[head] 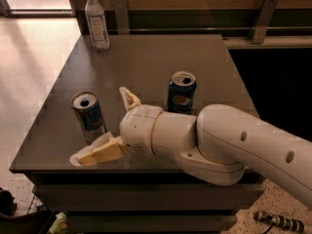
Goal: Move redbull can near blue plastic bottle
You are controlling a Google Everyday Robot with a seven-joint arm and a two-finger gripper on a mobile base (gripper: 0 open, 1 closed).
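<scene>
One bottle [97,21] at the tabletop's [146,57] back-left corner, one Pepsi can [181,92], one slim can [88,112] front-left, tool [109,126] gaping apart beside it.

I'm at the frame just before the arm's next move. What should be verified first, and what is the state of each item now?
1. End effector open for the grasp: ok.
2. Slim can upright on the table: ok.
3. Slim can gripped: not ok, the fingers are spread.
4. Slim can centred in the finger gap: cannot tell.
5. Bottle upright at the far corner: ok.
6. Wide can off the route from slim can to bottle: ok.
</scene>
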